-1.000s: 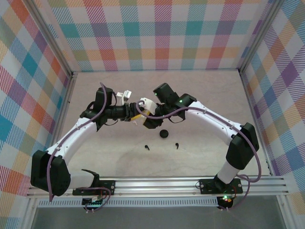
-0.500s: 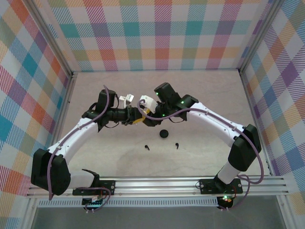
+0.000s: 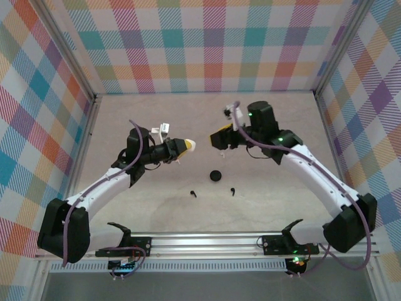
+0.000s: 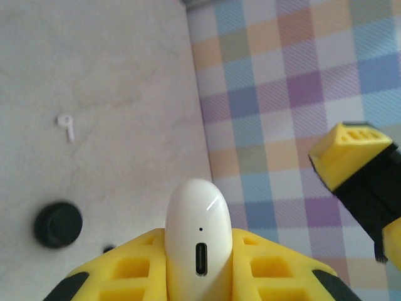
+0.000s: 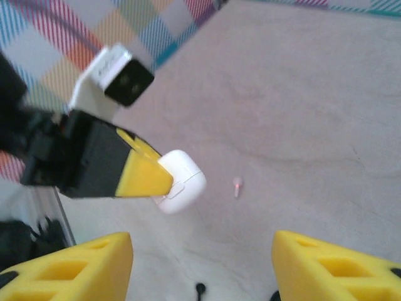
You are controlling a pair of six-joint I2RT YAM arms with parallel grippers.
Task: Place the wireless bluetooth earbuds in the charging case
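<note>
My left gripper (image 3: 182, 148) is shut on the white charging case (image 3: 188, 145) and holds it above the table. In the left wrist view the case (image 4: 199, 226) stands closed between the yellow fingers (image 4: 125, 263), its charging port facing the camera. My right gripper (image 3: 217, 139) hangs open a short way to the right of the case, with nothing in it. The right wrist view shows the held case (image 5: 182, 182) ahead of the open right gripper (image 5: 200, 269). One white earbud (image 5: 237, 186) lies on the table beyond. Two black earbuds (image 3: 193, 194) (image 3: 232, 190) lie nearer the arm bases.
A round black case (image 3: 216, 175) sits on the table below the two grippers, and the left wrist view shows the black case (image 4: 58, 224) too. Checked walls (image 3: 213, 44) enclose the table on three sides. A metal rail (image 3: 207, 243) runs along the near edge.
The left gripper has shut on the white case. The right gripper has opened, let go of the case and drawn back to the right. The left arm now holds the case alone.
</note>
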